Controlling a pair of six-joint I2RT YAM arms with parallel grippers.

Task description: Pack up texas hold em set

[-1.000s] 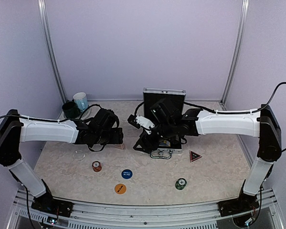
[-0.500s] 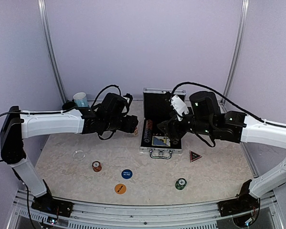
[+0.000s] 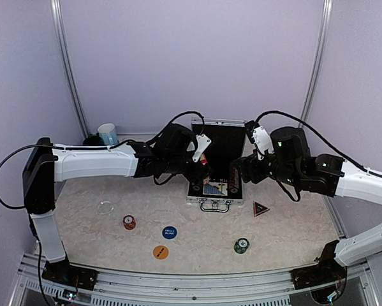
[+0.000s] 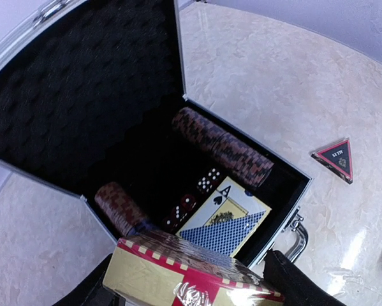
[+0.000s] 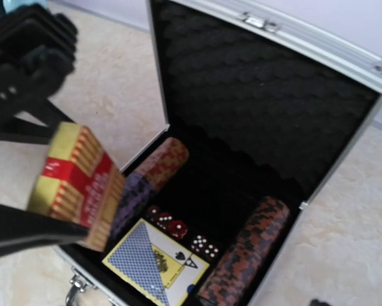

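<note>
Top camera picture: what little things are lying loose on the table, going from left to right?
small clear ring → red chip stack → blue button → green chip stack → dark triangular marker

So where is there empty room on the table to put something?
Bare table between the orange button and the green chip stack, and right of the triangular marker. Crowded at the open case, where the left arm and right arm meet.
</note>
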